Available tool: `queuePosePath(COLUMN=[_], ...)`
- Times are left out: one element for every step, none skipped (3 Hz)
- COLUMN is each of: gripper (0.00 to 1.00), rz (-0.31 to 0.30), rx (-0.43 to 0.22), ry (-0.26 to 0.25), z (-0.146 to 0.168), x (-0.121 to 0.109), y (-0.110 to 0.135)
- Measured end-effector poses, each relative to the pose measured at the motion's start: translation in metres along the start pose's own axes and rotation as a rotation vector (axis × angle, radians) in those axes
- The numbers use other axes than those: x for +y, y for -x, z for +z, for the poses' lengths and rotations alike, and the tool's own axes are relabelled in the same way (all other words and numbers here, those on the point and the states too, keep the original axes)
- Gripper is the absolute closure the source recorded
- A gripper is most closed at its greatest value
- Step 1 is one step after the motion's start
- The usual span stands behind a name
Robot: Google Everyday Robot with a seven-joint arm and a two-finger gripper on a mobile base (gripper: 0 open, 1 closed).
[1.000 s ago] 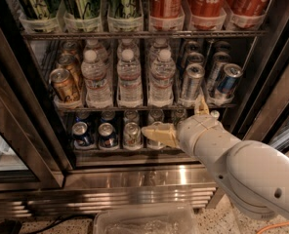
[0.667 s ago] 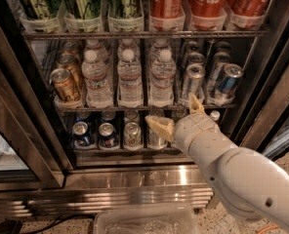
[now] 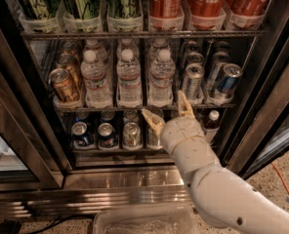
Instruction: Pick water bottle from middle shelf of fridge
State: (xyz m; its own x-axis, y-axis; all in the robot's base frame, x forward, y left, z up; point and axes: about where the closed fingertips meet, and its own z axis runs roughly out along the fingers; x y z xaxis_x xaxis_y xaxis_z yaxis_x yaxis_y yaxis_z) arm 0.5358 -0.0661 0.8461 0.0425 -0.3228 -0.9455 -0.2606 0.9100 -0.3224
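Camera view gives us the fridge (image 3: 115, 178) open. On the middle shelf (image 3: 105, 108) the rightmost front water bottle (image 3: 161, 77) stands upright, between like bottles on its left and silver cans (image 3: 193, 79) on its right. We see the gripper (image 3: 168, 113) just below that shelf's front edge, under this bottle, its fingers spread apart and empty.

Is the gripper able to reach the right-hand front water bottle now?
Probably yes: the gripper is open just below the water bottle, nothing stands before it, though it must rise above the middle shelf front.
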Motion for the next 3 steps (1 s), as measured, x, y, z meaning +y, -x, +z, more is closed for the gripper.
queuePosePath(gripper=[0.12,0.19,0.26], rz=[-0.01,0.007,0.03], rx=[-0.027,-0.042,-0.054], ry=[-0.059,-0.11,-0.145], z=[0.006,0.014,0.021], x=[0.003,0.005,0.005], y=[0.001,-0.001,-0.001])
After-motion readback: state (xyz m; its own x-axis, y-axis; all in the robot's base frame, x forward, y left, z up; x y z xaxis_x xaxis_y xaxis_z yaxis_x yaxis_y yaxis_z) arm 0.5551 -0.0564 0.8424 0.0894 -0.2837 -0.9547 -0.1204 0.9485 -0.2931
